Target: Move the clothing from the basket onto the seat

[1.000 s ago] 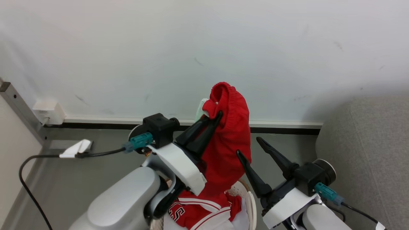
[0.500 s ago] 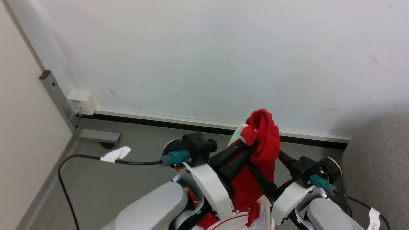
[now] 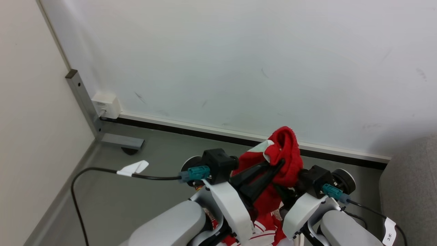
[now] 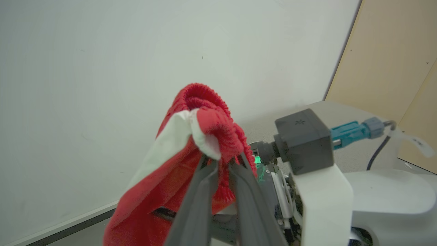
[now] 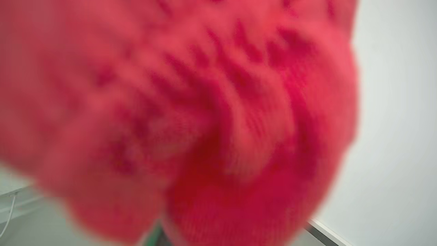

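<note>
1. Head view: the camera has swung, so the seat (image 3: 409,194) now lies at the far lower right edge. The left gripper (image 3: 278,164) holds the clothing (image 3: 287,147) bunched at lower centre. The right gripper (image 3: 312,180), a second ago apart with fingers spread, now presses into the cloth. Its fingers are buried, so I cannot tell whether they are apart or together.
2. Left wrist view: the fingers (image 4: 199,201) are pinched together on a red-and-white fold at centre frame.
3. Right wrist view: blurred red fabric sits close against the lens. This is probably a second hold forming, and the carry rightward to the seat is still to do.
</note>
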Motion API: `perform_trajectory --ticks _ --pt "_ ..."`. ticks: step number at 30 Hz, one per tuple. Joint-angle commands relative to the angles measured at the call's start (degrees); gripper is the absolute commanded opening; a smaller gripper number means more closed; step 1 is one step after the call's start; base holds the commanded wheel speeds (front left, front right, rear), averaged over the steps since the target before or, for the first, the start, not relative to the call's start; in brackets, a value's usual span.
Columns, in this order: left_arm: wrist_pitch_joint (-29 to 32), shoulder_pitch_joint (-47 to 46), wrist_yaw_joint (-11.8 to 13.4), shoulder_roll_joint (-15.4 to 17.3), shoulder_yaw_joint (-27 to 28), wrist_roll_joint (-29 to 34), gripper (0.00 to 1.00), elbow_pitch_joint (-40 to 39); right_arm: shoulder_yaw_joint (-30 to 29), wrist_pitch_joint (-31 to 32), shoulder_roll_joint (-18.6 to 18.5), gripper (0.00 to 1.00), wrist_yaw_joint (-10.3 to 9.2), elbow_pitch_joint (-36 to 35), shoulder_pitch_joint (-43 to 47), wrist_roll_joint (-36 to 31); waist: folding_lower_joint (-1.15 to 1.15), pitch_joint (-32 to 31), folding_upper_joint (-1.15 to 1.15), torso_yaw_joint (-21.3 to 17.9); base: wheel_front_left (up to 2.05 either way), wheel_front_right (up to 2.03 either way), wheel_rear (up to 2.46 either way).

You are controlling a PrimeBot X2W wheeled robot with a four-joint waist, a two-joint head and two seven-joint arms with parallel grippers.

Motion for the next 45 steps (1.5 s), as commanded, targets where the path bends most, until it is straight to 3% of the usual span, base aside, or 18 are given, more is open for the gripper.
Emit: perform_trajectory --ticks 1,18,19,20,29,45 --pt "-0.4 0.6 0.1 0.5 0.4 -0.2 0.0 0.2 -0.2 0.1 -0.1 0.0 -0.12 0.1 0.4 0.2 0.0 0.0 0.0 -0.1 0.0 0.0 0.0" --pt "-1.5 4.1 1.2 2.9 1.3 -2.6 0.0 2.7 -11.5 0.0 -0.9 0.0 -0.12 -8.1 5.6 -0.8 0.0 0.8 0.0 -4.2 0.0 0.0 0.0" --pt "-1.6 4.3 1.3 2.9 1.4 -2.6 0.16 2.7 -12.2 0.0 -0.9 0.0 -0.12 -8.7 6.0 -1.0 0.0 0.8 0.0 -4.5 0.0 0.0 0.0" --pt "-1.9 4.5 1.4 2.9 1.5 -2.8 1.0 2.7 -12.9 0.0 -1.1 0.0 -0.12 -9.2 6.3 -1.3 0.0 0.8 0.0 -4.8 0.0 0.0 0.0" --pt "-2.1 4.8 1.5 3.5 0.5 -1.8 1.0 1.9 -16.7 0.0 -2.6 0.0 -0.12 -12.5 7.8 -3.3 0.0 1.3 0.0 -9.4 0.0 0.0 0.0" --pt "-5.9 3.8 3.2 4.8 0.5 2.8 1.0 3.4 -20.5 0.0 -5.8 0.0 -0.12 -17.6 8.0 -5.7 0.0 4.4 0.0 -22.7 0.0 0.0 0.0"
